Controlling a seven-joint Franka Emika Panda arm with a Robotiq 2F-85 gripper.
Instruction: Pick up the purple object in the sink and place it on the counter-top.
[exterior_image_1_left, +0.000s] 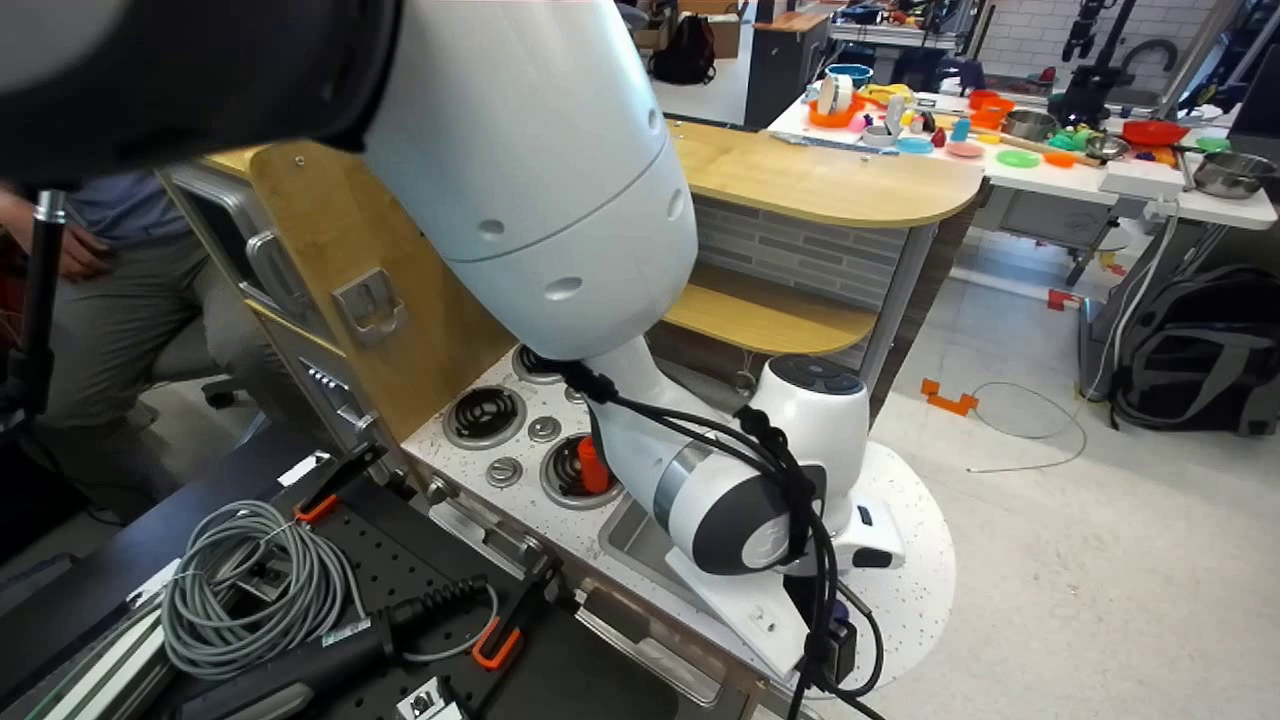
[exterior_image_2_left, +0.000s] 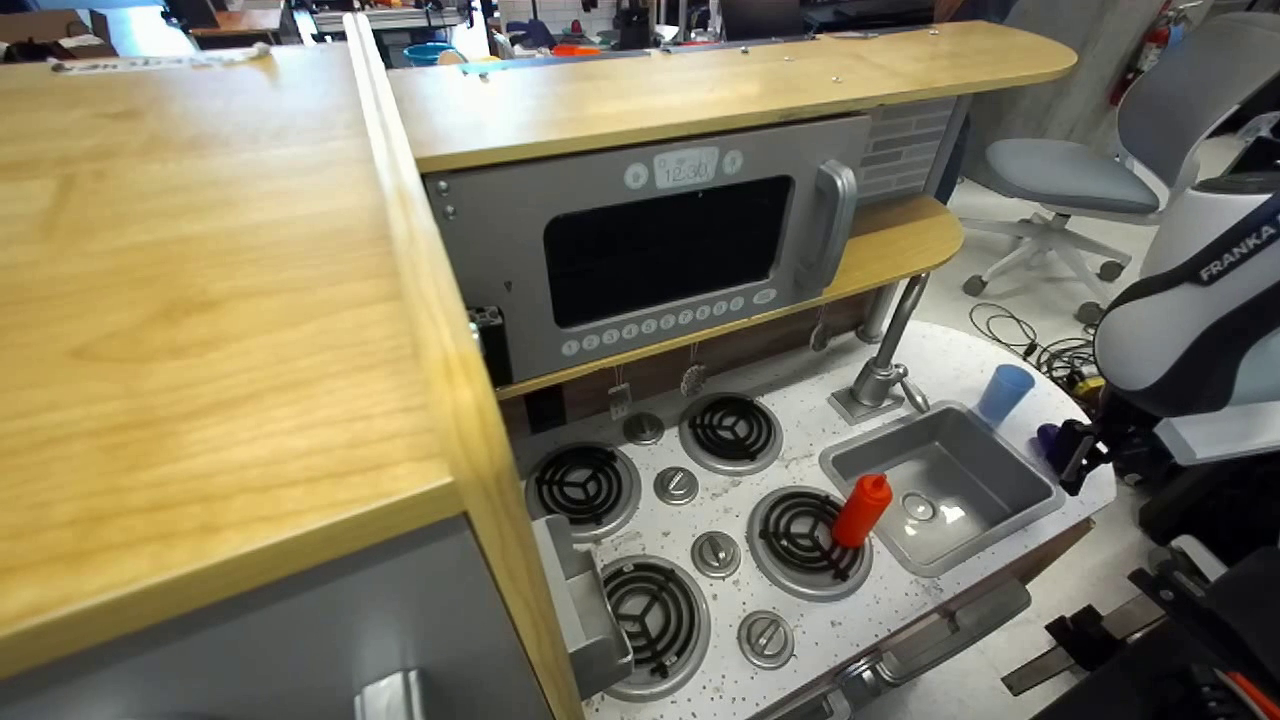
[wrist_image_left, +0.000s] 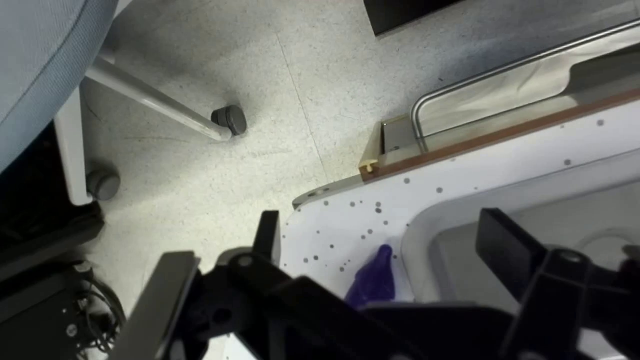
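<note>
My black two-fingered claw (wrist_image_left: 382, 227) hung at the rounded end of the white, grey-speckled counter-top (wrist_image_left: 310, 237), its fingers (wrist_image_left: 502, 245) spread wide apart. In the wrist view the deep-purple tapering object (wrist_image_left: 374, 280) showed between them, its narrow tip exposed and its broader part partly hidden by the claw itself. It lay on the counter-top, just beside the grey rectangular sink (exterior_image_2_left: 960, 480); whether it touched the rim I could not tell. A translucent blue plastic cup (exterior_image_2_left: 1006, 392) sat on the same side of the sink, near its rear corner and near the silver metal tap (exterior_image_2_left: 878, 382). Across the sink, a bright red squeeze bottle (exterior_image_2_left: 862, 510) stood on a black spiral burner (exterior_image_2_left: 800, 535), close to the sink's edge. A grey microwave (exterior_image_2_left: 500, 250) with a dark window rested on a pale wooden shelf (exterior_image_2_left: 905, 240). In an exterior view, black cables (exterior_image_1_left: 798, 500) looped along my white arm (exterior_image_1_left: 570, 200) and partly covered the claw.
</note>
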